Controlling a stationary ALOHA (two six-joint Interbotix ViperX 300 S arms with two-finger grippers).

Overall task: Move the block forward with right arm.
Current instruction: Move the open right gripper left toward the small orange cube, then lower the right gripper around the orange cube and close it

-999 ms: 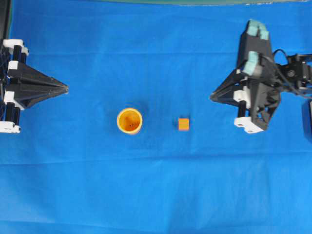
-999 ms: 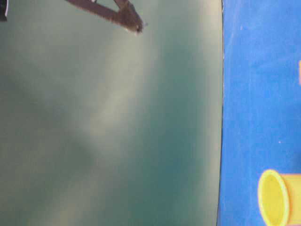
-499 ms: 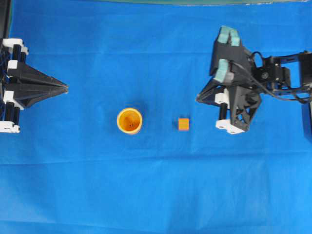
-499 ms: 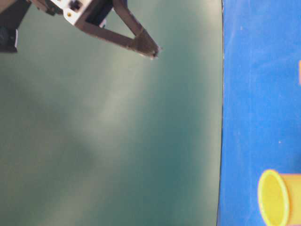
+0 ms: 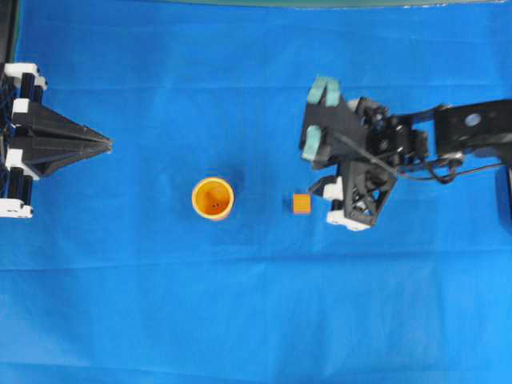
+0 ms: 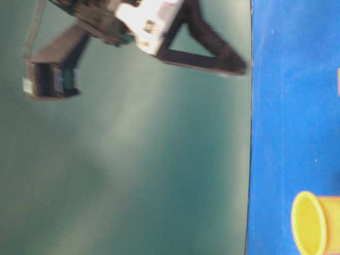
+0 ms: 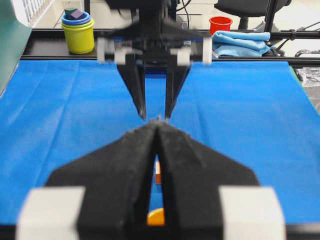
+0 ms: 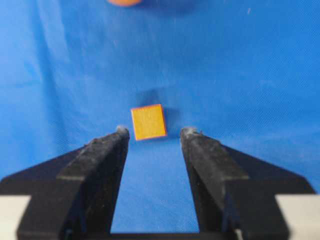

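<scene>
Overhead, the small orange cube-shaped block (image 5: 301, 204) sits on the blue cloth (image 5: 240, 320), just right of the round orange-yellow cup (image 5: 213, 198). The black right gripper (image 5: 318, 192) hovers just beside the block. The left gripper (image 5: 108, 145) is pressed together. The right wrist view shows its fingers (image 8: 107, 145) spread wide, the block (image 8: 148, 122) just ahead of the tips, untouched.

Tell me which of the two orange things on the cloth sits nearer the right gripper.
The block, the small square cube. It lies just off the right gripper, ahead of its open fingertips. The round cup stands farther away, beyond the block.
</scene>
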